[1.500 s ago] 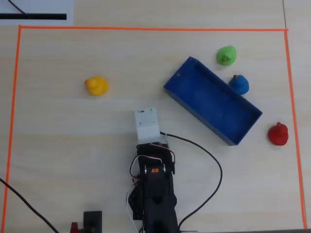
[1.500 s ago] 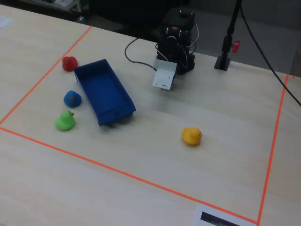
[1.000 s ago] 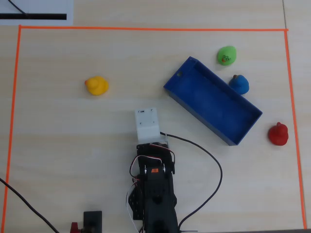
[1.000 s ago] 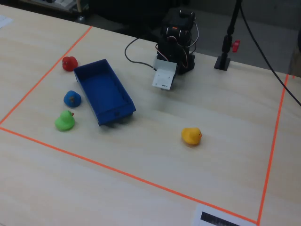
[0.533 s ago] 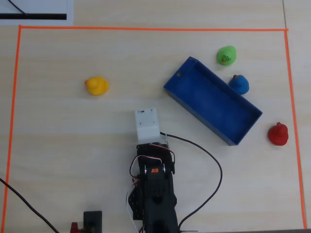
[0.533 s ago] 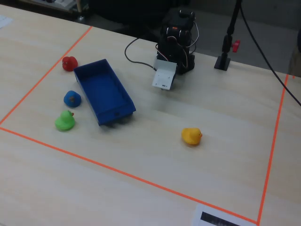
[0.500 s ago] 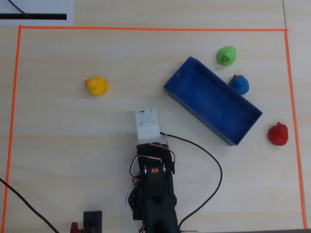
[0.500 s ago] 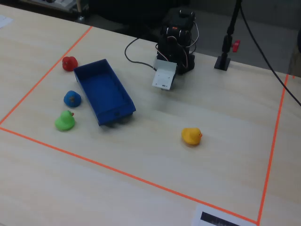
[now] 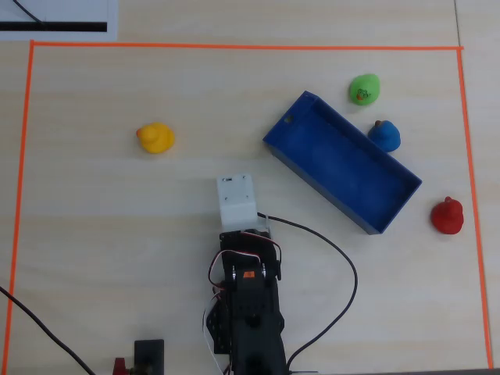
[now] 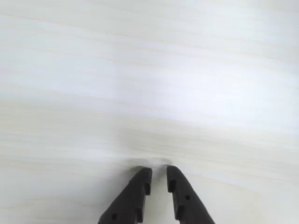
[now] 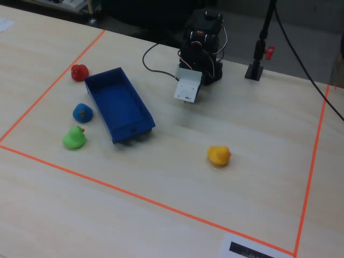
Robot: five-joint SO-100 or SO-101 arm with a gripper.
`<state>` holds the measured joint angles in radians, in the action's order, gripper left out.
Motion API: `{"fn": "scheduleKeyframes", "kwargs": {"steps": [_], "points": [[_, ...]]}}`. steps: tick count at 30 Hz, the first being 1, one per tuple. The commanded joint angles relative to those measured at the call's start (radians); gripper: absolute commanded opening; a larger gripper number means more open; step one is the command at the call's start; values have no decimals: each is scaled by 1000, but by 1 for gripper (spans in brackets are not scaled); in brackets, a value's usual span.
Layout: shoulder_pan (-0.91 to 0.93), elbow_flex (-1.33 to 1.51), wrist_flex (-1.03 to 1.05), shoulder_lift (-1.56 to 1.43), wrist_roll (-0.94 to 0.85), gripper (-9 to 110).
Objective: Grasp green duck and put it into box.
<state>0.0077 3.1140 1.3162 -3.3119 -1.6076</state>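
The green duck (image 9: 364, 89) sits on the table just beyond the far corner of the dark blue box (image 9: 344, 168), apart from it. In the fixed view the duck (image 11: 73, 138) lies at the left, beside the box (image 11: 118, 105). The box is open-topped with nothing in it. My gripper (image 10: 157, 170) hangs folded close to the arm's base, under the white camera mount (image 9: 237, 199), far from the duck. Its black fingers point at bare table with only a narrow gap between them and nothing held. The wrist view shows no duck and no box.
A blue duck (image 9: 385, 136) lies by the box's far long wall, a red duck (image 9: 448, 216) beyond its right end, and a yellow duck (image 9: 155, 138) at the left. Orange tape (image 9: 234, 46) frames the work area. Black cables (image 9: 344, 266) loop beside the arm base.
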Motion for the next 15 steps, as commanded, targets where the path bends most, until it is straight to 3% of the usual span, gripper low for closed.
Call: {"fn": "scheduleKeyframes", "kwargs": {"steps": [1, 15], "points": [[-6, -3, 31, 0, 9, 1], [0, -3, 31, 0, 17, 0]]}}
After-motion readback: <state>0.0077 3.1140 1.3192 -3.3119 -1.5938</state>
